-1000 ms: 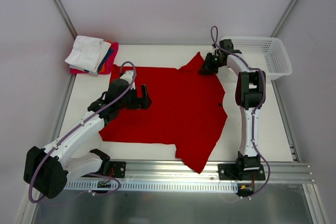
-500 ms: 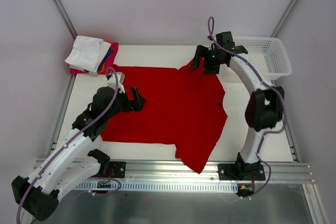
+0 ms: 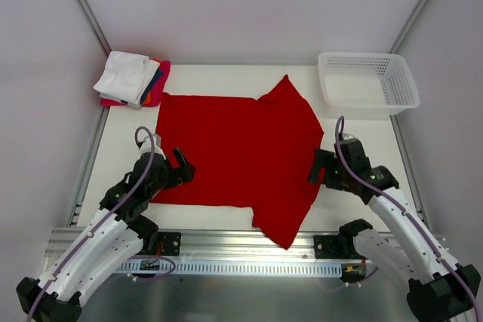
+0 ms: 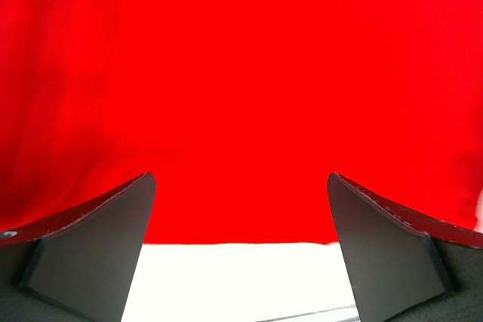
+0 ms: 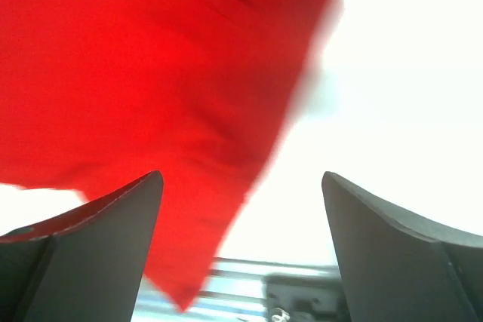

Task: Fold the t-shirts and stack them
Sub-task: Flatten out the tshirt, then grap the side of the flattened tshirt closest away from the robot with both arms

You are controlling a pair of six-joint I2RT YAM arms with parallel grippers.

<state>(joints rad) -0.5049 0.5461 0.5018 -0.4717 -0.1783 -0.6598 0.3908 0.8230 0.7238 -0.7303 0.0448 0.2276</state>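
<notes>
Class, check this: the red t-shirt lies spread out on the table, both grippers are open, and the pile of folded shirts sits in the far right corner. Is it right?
No. The top view shows the pile of folded shirts in the far left corner. The rest holds: the red t-shirt lies spread out on the table, and the left gripper and right gripper are open.

right arm: jaws opened, off red t-shirt, retracted | left arm: retracted
</notes>
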